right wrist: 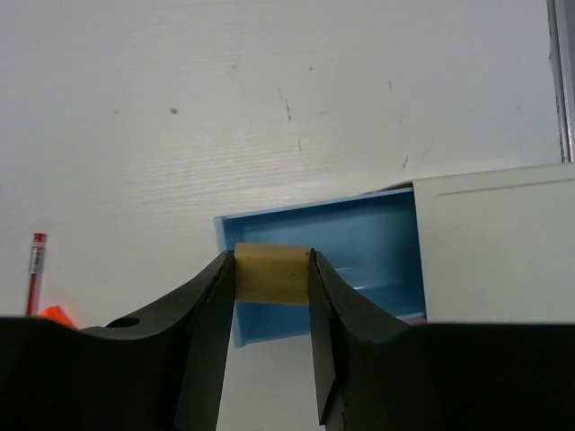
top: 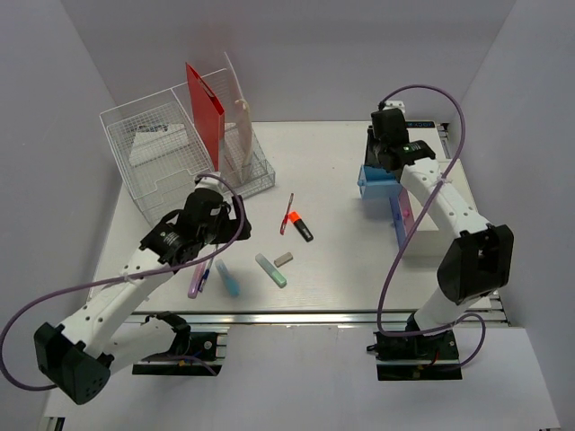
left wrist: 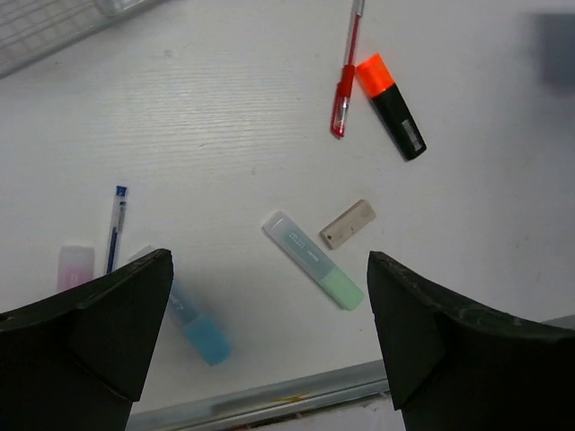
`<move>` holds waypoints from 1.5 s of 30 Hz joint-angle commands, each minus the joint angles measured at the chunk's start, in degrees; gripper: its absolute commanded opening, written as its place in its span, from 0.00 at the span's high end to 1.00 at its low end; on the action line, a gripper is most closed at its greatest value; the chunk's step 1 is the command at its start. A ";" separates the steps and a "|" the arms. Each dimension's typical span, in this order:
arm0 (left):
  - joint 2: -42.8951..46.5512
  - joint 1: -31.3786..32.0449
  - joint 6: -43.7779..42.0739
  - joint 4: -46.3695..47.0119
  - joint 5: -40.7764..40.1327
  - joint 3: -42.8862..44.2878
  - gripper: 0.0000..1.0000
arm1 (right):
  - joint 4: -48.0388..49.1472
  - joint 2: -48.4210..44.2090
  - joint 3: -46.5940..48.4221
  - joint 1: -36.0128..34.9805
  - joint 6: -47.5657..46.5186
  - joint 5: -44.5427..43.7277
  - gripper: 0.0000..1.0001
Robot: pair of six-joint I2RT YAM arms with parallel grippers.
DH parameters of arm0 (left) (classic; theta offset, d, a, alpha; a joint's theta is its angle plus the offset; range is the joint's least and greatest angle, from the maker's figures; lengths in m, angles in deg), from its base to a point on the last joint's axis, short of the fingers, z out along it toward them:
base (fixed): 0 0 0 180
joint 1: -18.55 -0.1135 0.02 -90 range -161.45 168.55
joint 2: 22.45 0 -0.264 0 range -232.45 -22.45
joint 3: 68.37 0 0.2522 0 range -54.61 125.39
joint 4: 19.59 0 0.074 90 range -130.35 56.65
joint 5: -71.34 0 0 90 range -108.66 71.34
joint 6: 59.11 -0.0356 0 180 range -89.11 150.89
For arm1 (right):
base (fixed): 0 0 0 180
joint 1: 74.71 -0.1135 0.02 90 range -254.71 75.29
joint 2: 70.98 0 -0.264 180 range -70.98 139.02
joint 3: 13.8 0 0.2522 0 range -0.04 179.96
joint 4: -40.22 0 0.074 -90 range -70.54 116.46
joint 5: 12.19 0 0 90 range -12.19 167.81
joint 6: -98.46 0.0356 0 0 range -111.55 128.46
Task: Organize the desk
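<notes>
Right gripper (right wrist: 272, 262) — closed on a tan block (right wrist: 271, 280), blue drawer (right wrist: 359, 238) open just beyond the jaws | left gripper (left wrist: 268, 262) — jaws wide, empty | desk (top: 350, 260) beneath both: judged rigid, fixed, smooth; offers no hold, so only loose items are liftable.

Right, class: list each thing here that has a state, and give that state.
left gripper: open, empty, above the desk
right gripper: shut on tan block
tan block: clamped in right gripper
drawer: pulled open
orange highlighter: capped, lying flat
red pen: lying flat
red folder: upright in organizer
</notes>
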 commanded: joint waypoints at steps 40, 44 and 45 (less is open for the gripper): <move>-36.34 11.52 -30.27 22.90 22.12 0.00 0.16 | -5.31 -24.13 -12.91 2.89 3.77 4.33 0.11; -38.10 12.23 -29.92 22.19 19.13 0.09 0.29 | -5.22 -24.65 -13.35 2.89 3.51 4.51 0.11; -38.80 12.66 -29.83 22.10 18.52 0.18 0.32 | -5.14 -24.74 -13.61 2.80 3.51 4.42 0.11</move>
